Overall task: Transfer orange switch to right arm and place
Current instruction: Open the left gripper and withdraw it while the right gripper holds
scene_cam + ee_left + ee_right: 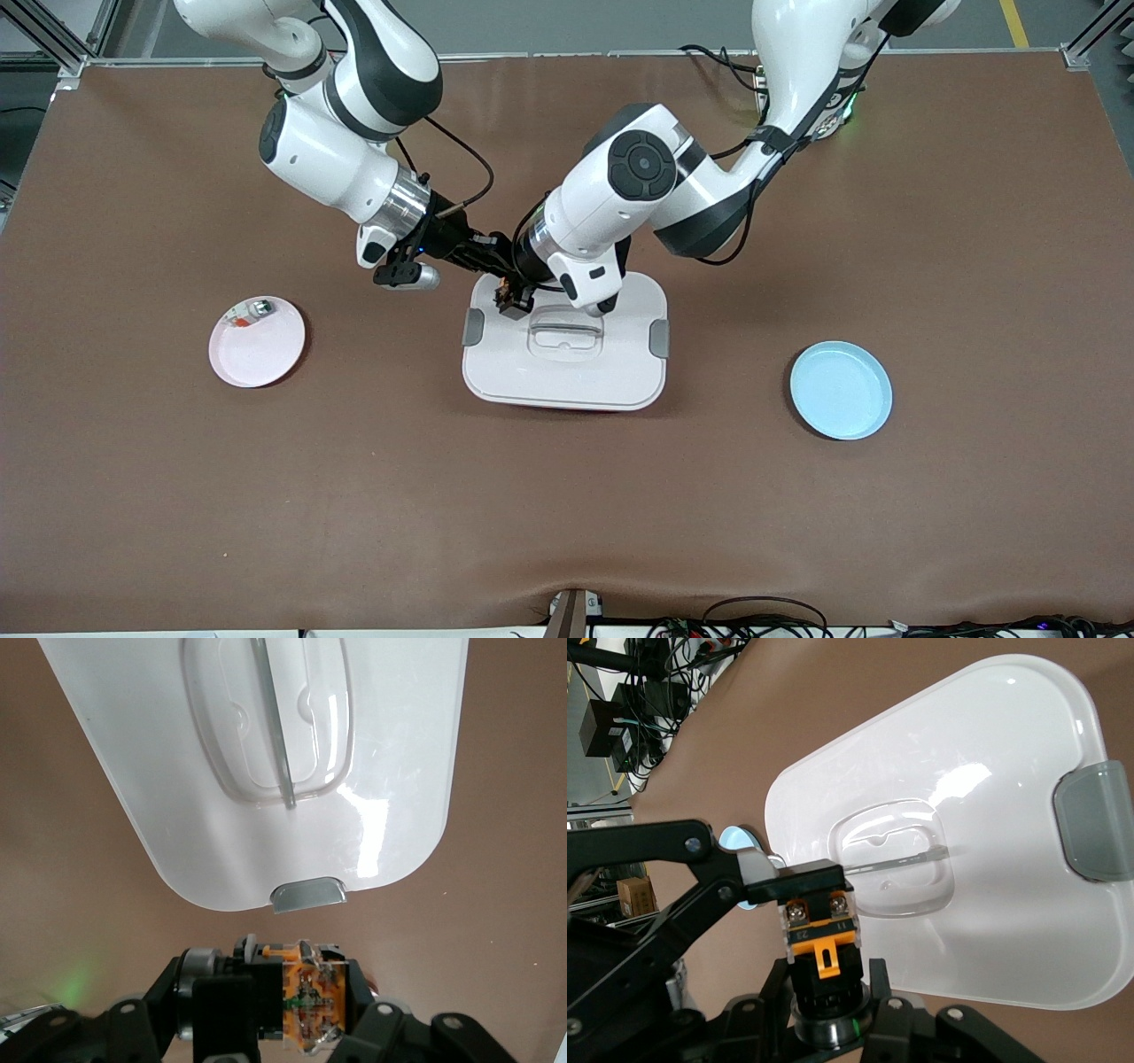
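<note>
The orange switch (505, 286) hangs in the air over the corner of the white lidded box toward the right arm's end, and both grippers hold it. My left gripper (516, 299) is shut on it lengthwise, from its silver ring end to its clear orange terminal end (310, 1001); the left wrist view shows my left gripper (266, 1003) with a black finger on each side of the part. My right gripper (824, 992) is shut on the switch's black body and silver ring, with the orange block (819, 926) sticking out past its fingers. In the front view my right gripper (498, 266) meets the left one tip to tip.
The white lidded box (567, 372) sits mid-table under both hands. A pink plate (257, 354) toward the right arm's end holds a small silver-and-orange piece (251, 311). A light blue plate (840, 390) lies toward the left arm's end.
</note>
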